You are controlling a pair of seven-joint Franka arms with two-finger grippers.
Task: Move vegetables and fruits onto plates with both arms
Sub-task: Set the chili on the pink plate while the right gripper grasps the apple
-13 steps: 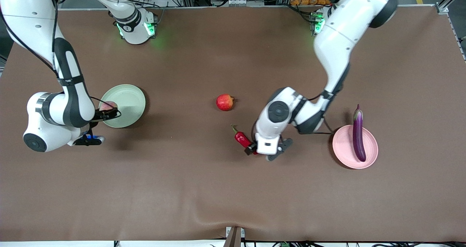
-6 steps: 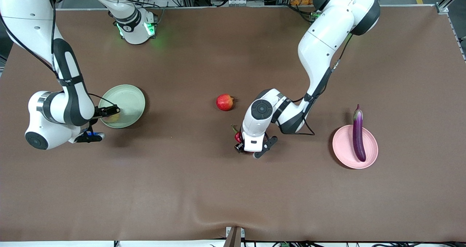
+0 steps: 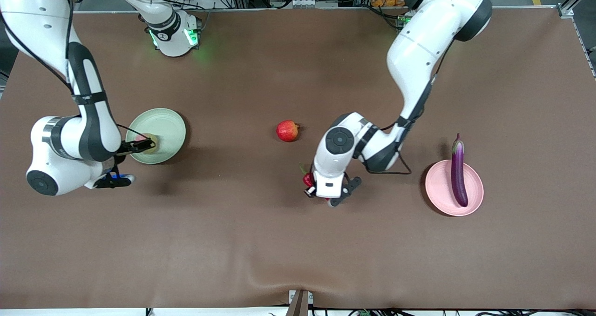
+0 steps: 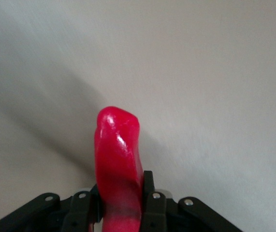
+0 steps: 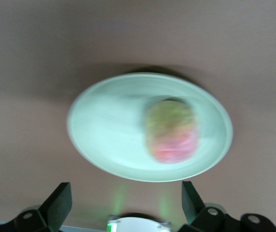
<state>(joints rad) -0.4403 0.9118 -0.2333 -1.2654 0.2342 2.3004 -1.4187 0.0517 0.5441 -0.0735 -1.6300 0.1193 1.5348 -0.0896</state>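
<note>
Item: left gripper (image 3: 321, 194), low over the brown table cover (image 3: 260, 241) near mid-table, fingers (image 4: 150, 205) closed against a short, glossy red chili pepper (image 4: 118, 164), whose tip sticks out past them.

Item: round matte pale pink plate (image 3: 437, 190), toward the left arm's end of the table. A long, slim, glossy purple eggplant (image 3: 458, 171) lies across it, its pale-green cap end overhanging the rim on the robots' side.

Item: right gripper (image 3: 139, 144), over the rim of the round matte pale green plate (image 3: 167, 125) toward the right arm's end; its fingers (image 5: 55, 205) are spread wide and hold nothing. A small yellow-green fruit with pink blush (image 5: 170, 129) sits on that plate.

Item: small round bright red pomegranate (image 3: 287, 131), on the cover at mid-table, farther from the front camera than the chili.

No legible writing.
</note>
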